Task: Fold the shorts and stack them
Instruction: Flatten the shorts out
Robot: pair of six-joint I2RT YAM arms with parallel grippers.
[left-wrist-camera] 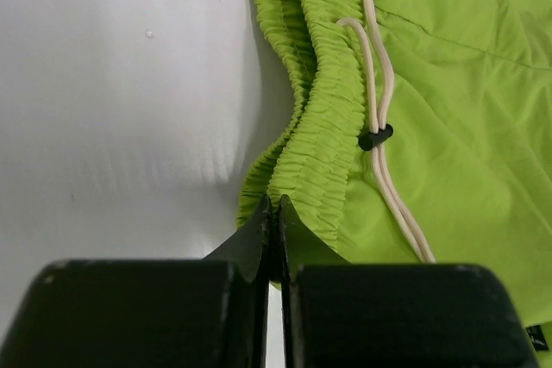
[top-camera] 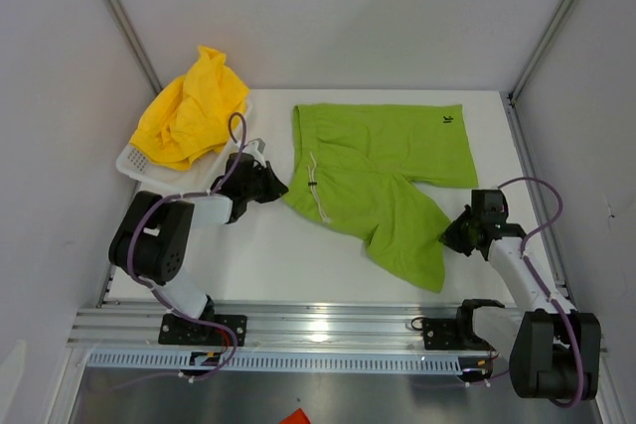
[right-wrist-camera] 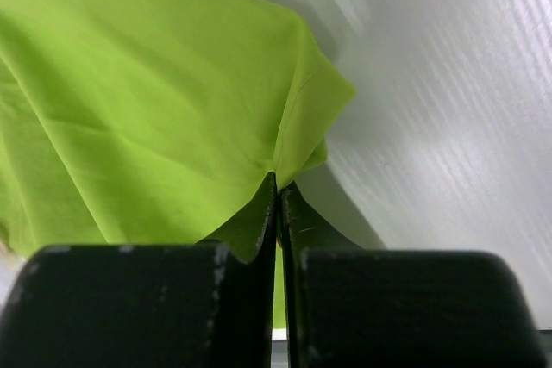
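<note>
Green shorts point(top-camera: 383, 161) clamped in left pincer point(left-wrist-camera: 274, 213), right pincer point(right-wrist-camera: 278, 189), basket point(top-camera: 136, 160) half hidden

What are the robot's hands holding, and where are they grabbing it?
Both hold the green shorts: left gripper pinches the waistband, right gripper a leg's hem corner.

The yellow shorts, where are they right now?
In the top view, the yellow shorts lie heaped in the white basket at the far left corner of the table, just left of the spread-out green shorts.
</note>
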